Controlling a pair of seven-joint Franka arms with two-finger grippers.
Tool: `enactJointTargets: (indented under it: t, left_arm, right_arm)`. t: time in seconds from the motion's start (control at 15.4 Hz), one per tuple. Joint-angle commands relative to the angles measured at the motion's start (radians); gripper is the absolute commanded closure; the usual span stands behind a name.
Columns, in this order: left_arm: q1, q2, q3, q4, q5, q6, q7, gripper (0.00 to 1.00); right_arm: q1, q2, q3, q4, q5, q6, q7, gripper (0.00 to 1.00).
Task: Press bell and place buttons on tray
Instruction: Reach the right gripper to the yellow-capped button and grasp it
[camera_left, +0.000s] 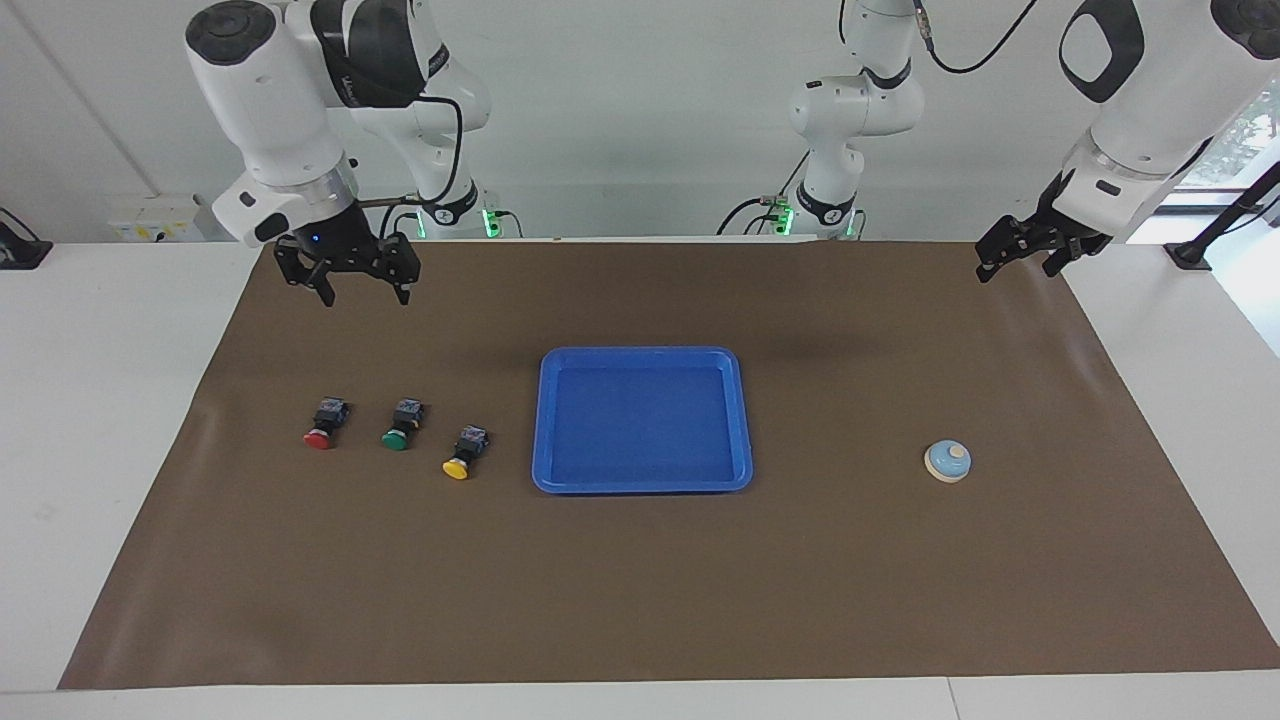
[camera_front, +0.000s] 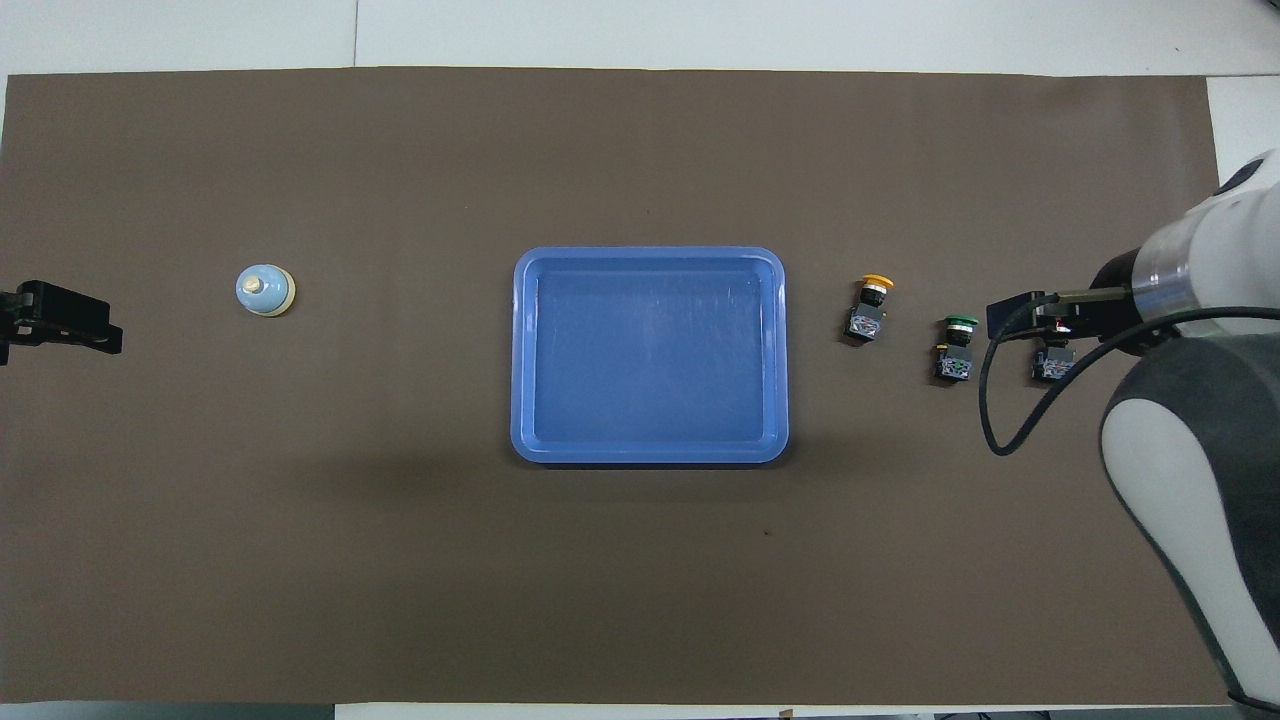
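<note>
**Brown Mat Layout: Tray Central, Bell and Buttons at Opposite Ends**

Brown sheet material covers most of the white counter and carries every task item.

The blue tray lies at the centre of the mat, with nothing in it. Its rim is clear of all other items.

The buttons lie toward the right arm's end of the counter, in a loose row running from the tray toward that end. The yellow button is just beside the tray, with a gap between them. The green button is next, and the red button is closest to the counter's end. All three lie on their sides with their caps pointing away from the robots. They are apart from each other.

The bell stands upright toward the left arm's end of the counter, well apart from the tray, with bare mat all round it.

The right gripper hangs in the air over the mat, toward the right arm's end. Its fingers are spread wide and hold nothing. In the overhead view it overlaps the red button, but the facing view shows it well above the mat and not touching. A black cable loops from its wrist.

The left gripper hangs over the middle of the mat's edge at the left arm's end. Its fingers are open and empty.

Nothing stands between either gripper and the items below.
</note>
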Motion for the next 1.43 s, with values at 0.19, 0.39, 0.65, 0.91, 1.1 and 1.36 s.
enactJointTargets:
  t: [0.19,0.39,0.65,0.91,1.1,1.36]
  left_arm:
    - [0.003,-0.02,0.003,-0.014,0.015,-0.004,0.003,0.0]
    - [0.003,-0.02,0.003,-0.014,0.015,-0.004,0.003,0.0]
    - [0.003,-0.02,0.003,-0.014,0.015,-0.004,0.003,0.0]
    - [0.003,-0.02,0.003,-0.014,0.015,-0.004,0.003,0.0]
    - [0.003,-0.02,0.003,-0.014,0.015,-0.004,0.003,0.0]
    - [0.003,-0.02,0.003,-0.014,0.015,-0.004,0.003,0.0]
  right_arm:
    - [0.062,0.175,0.003,-0.039,0.002,0.231,0.206,0.0]
    - [0.091,0.255,0.003,-0.056,0.002,0.354,0.232,0.0]
    - [0.116,0.356,0.001,-0.051,-0.001,0.464,0.307,0.0]
    - [0.107,0.394,0.001,-0.054,-0.001,0.492,0.31,0.0]
    - [0.104,0.401,-0.004,-0.056,-0.001,0.483,0.315,0.0]
    - [0.081,0.393,-0.004,-0.086,-0.001,0.489,0.318,0.0]
